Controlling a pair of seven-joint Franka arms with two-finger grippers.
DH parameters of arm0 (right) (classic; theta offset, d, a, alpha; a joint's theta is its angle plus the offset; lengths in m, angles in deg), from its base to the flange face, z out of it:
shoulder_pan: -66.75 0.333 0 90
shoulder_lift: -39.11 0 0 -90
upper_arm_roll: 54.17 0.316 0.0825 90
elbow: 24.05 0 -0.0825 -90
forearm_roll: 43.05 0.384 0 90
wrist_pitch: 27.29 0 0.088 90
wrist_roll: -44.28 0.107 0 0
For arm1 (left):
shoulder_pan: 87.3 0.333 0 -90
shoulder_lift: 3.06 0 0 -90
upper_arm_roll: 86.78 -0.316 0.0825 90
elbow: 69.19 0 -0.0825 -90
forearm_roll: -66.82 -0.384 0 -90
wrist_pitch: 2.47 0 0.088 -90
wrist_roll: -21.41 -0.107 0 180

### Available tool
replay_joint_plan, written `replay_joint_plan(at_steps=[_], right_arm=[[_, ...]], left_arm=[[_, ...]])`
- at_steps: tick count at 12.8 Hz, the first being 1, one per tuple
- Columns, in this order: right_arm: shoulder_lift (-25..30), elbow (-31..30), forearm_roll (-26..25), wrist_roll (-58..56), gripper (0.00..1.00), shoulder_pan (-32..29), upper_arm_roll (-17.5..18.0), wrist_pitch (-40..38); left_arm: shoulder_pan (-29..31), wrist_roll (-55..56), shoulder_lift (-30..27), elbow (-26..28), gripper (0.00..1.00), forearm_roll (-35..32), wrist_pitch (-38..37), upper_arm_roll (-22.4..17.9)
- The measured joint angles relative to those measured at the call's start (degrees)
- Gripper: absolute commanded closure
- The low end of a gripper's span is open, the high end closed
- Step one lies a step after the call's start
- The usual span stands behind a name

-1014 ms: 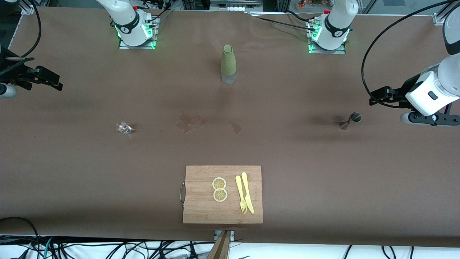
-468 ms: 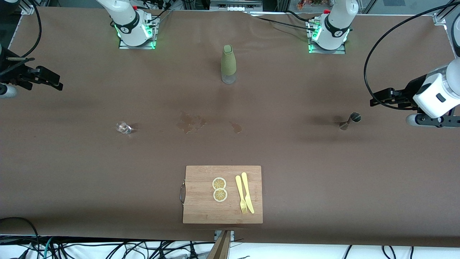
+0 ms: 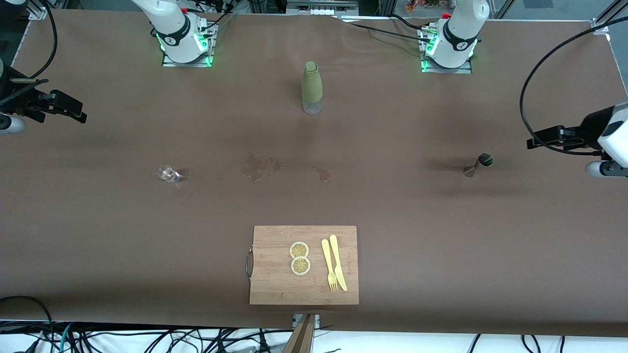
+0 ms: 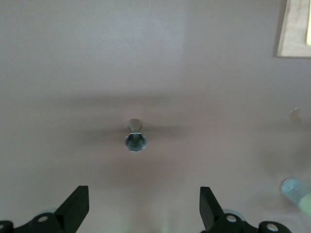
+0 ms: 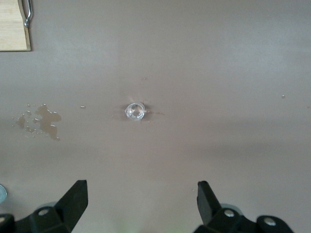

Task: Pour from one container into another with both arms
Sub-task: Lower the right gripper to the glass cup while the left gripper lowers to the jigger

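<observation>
Metal hourglass jigger [image 3: 477,165], clear round glass [image 3: 168,173]; both tools open.

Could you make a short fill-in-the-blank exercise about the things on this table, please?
1. The fork and knife lie on the wooden ____.
2. Beside them lie ____ lemon slices.
3. The bottle wears a ____ sleeve.
4. The left gripper has its fingers ____.

Missing words: board; two; green; open
</observation>
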Motion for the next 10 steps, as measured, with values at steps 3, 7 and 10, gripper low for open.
replay_joint_plan(at_steps=[3,7,10], right_arm=[[0.0,-0.7,0.8,0.0,0.0,0.0,0.0,-2.6],[-0.9,-1.5,1.2,-2.9,0.0,-0.1,0.0,-3.0],[-2.2,-1.8,1.3,-13.1,0.0,-0.3,-2.5,-2.9]], left_arm=[[1.6,-10.7,2.0,0.3,0.0,0.0,0.0,-2.6],[3.4,-26.0,3.2,1.7,0.0,1.0,0.0,-2.8],[4.9,-43.8,4.6,3.0,0.0,4.9,-0.1,-3.0]])
